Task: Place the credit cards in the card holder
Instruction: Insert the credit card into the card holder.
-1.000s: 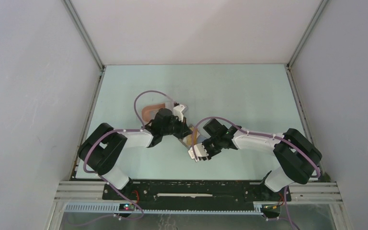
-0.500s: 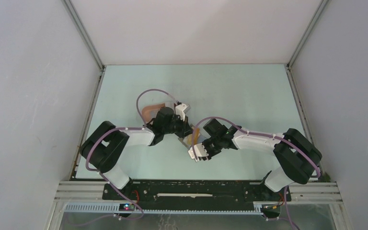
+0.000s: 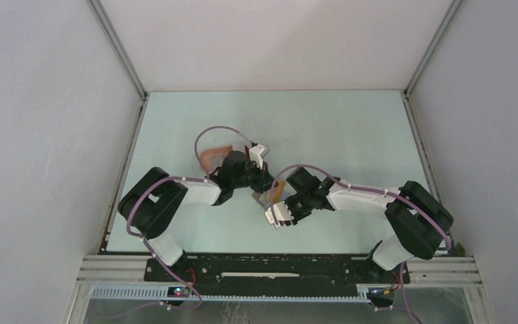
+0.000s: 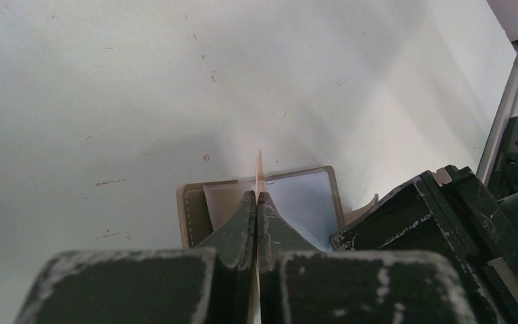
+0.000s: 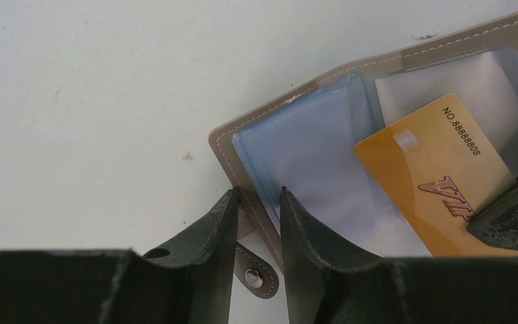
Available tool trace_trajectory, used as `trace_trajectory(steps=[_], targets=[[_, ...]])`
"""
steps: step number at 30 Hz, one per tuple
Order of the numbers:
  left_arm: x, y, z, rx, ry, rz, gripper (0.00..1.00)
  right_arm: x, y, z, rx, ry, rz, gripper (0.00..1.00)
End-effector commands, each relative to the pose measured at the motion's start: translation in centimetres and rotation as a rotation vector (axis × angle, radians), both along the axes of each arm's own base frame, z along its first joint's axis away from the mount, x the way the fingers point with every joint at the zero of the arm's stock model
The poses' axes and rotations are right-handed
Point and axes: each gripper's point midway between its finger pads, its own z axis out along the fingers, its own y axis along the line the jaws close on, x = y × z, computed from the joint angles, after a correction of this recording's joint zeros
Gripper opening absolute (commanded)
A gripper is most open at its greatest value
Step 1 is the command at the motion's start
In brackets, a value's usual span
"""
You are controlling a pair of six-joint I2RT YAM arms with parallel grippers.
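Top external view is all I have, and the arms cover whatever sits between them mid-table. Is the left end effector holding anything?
Observer: Yes. The left wrist view shows the left end effector shut on a thin yellow-orange plastic card, seen edge-on.
Operator: Where is that card now?
Observer: In the right wrist view it lies over the clear plastic sleeves of an open grey folding wallet. I cannot tell whether it is inside one.
Operator: And the right end effector?
Observer: Its fingers are slightly apart, straddling the wallet's stitched edge.
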Motion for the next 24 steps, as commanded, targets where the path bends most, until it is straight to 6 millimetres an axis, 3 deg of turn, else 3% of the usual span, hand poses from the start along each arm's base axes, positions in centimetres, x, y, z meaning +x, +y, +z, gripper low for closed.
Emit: trace_trajectory(steps=[1,16,24], targets=[[-0.13,-0.09,-0.65,-0.002,0.006,0.020,0.00,1.11,-0.45,0.63,-0.015,-0.051,-0.010,0.37],[-0.17,0.18,-1.48,-0.014,-0.006,0.039,0.00,1.13,-0.43,0.73,-0.013,-0.054,-0.010,0.37],[0.33,0.28,-0.61,-0.049,-0.092,0.049,0.00,1.14,-0.42,0.78,-0.011,-0.053,-0.013,0.37]])
